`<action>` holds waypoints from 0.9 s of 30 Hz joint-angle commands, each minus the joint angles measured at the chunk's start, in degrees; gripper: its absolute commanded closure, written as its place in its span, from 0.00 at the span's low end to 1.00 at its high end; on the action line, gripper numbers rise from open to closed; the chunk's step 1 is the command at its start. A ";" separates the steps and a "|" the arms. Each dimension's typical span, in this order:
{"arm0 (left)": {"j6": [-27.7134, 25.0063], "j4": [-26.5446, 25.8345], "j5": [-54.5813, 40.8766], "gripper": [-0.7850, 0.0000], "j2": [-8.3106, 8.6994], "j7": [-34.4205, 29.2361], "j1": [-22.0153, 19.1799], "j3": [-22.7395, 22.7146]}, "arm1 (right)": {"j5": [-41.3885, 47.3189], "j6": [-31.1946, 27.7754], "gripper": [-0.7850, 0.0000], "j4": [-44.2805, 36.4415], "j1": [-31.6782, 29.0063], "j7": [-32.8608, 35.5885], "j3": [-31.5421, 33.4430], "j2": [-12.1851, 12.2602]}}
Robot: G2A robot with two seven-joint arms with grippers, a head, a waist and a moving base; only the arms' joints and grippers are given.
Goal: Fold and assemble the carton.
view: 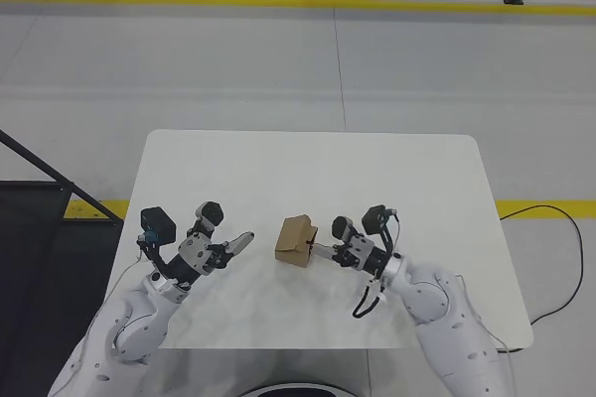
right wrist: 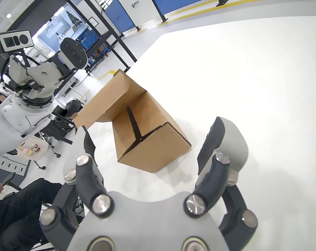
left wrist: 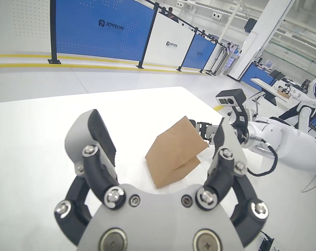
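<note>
A small brown carton (view: pixel 296 240) lies on its side in the middle of the white table (view: pixel 377 169), one flap standing up. In the right wrist view the carton (right wrist: pixel 150 134) shows a folded end with a dark seam and a raised flap. My right gripper (view: pixel 328 244) is open just right of the carton, close to its end; its jaws (right wrist: pixel 151 142) hold nothing. My left gripper (view: pixel 226 230) is open a short way left of the carton and apart from it. In the left wrist view the carton (left wrist: pixel 173 152) lies beyond the spread fingers (left wrist: pixel 101 134).
The table's near edge runs just below both arms. A black barrier frame (view: pixel 25 159) and a dark panel (view: pixel 20 258) stand off the left side. A cable (view: pixel 561 258) lies on the floor to the right. The table's far half is bare.
</note>
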 commanded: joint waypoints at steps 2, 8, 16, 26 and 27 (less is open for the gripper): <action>0.00 0.00 0.00 0.00 0.00 0.00 0.00 0.00 | 1.48 -1.29 0.00 -0.57 -0.36 1.36 -0.02 0.26; 0.00 0.00 0.00 0.00 0.00 0.00 0.00 0.00 | 2.07 -1.20 0.00 -3.29 -1.02 2.30 0.62 0.83; 1.22 0.96 5.96 0.00 0.05 -8.10 -3.57 2.74 | 5.86 -0.91 0.00 -14.39 -3.97 7.96 3.91 2.28; 9.06 6.55 13.25 0.00 -1.16 -13.77 -11.23 11.27 | 9.84 0.48 0.00 -18.50 -2.77 14.98 3.24 3.32; 9.13 7.09 12.93 0.00 -1.29 -13.67 -11.83 11.77 | 10.11 0.89 0.00 -18.28 -2.28 15.74 2.94 3.38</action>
